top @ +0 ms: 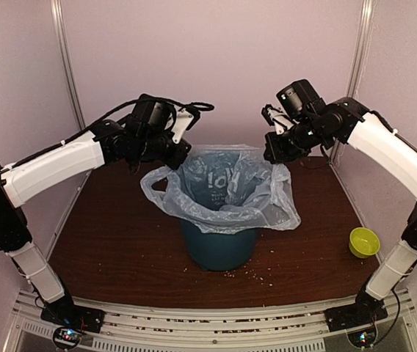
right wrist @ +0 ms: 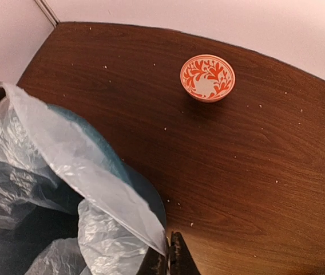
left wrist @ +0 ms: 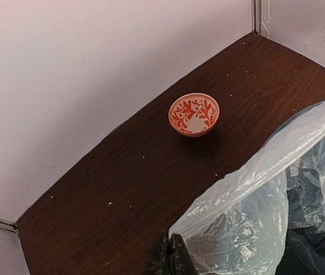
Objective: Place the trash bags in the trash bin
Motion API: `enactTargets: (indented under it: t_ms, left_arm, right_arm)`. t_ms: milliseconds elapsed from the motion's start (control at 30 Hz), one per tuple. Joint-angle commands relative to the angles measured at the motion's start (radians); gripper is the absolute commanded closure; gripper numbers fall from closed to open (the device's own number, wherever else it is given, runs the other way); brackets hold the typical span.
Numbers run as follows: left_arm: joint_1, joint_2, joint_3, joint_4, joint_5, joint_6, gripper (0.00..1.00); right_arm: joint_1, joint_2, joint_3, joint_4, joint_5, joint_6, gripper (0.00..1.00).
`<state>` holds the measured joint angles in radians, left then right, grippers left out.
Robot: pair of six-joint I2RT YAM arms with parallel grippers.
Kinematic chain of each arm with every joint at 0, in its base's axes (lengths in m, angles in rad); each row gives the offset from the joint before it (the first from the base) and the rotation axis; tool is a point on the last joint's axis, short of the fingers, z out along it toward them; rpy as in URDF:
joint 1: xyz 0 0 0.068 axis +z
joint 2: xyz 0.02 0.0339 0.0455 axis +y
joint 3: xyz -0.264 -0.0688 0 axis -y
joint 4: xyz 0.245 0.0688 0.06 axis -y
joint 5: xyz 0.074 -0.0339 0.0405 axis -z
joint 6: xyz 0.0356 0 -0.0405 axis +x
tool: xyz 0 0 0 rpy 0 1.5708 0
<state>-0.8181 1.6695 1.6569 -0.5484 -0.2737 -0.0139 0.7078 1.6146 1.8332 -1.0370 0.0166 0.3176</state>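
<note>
The teal-blue trash bin stands mid-table. The translucent grey-blue trash bag hangs inside it, its mouth spread wide and draped over the rim. My left gripper is shut on the bag's back-left edge above the rim; in the left wrist view the closed gripper pinches the bag's corner. My right gripper is shut on the bag's back-right edge; in the right wrist view the closed gripper pinches the bag's corner, with the bin's rim beside it.
A small lime-green bowl sits at the right table edge. A red-patterned bowl stands on the table behind the bin, also in the right wrist view. Crumbs lie on the brown table. Walls close in the back and sides.
</note>
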Motion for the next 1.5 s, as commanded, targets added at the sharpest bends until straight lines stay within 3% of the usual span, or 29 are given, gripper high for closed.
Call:
enactTargets:
  t_ms: [0, 333, 600, 833, 1233, 1367, 1467]
  left_arm:
    - [0.024, 0.031, 0.017, 0.017, -0.025, -0.028, 1.0]
    - [0.102, -0.001, -0.145, 0.097, 0.172, -0.18, 1.0]
    - [0.112, -0.057, -0.304, 0.213, 0.354, -0.265, 1.0]
    - [0.139, -0.142, -0.513, 0.458, 0.517, -0.431, 1.0]
    - [0.161, -0.197, -0.522, 0.515, 0.53, -0.512, 0.99]
    - [0.165, -0.25, -0.478, 0.499, 0.479, -0.51, 0.76]
    - [0.167, -0.297, -0.447, 0.494, 0.441, -0.502, 0.65]
  right_arm:
    - [-0.109, 0.019, -0.05, 0.115, -0.143, 0.035, 0.94]
    - [-0.154, 0.107, -0.143, 0.197, -0.333, 0.042, 0.96]
    - [-0.156, 0.108, -0.255, 0.259, -0.398, 0.073, 0.96]
    - [-0.17, 0.112, -0.323, 0.274, -0.42, 0.088, 0.94]
    - [-0.189, 0.055, -0.331, 0.289, -0.431, 0.124, 0.93]
    - [-0.191, 0.015, -0.31, 0.267, -0.404, 0.135, 0.86]
    - [-0.195, -0.012, -0.281, 0.23, -0.378, 0.134, 0.81]
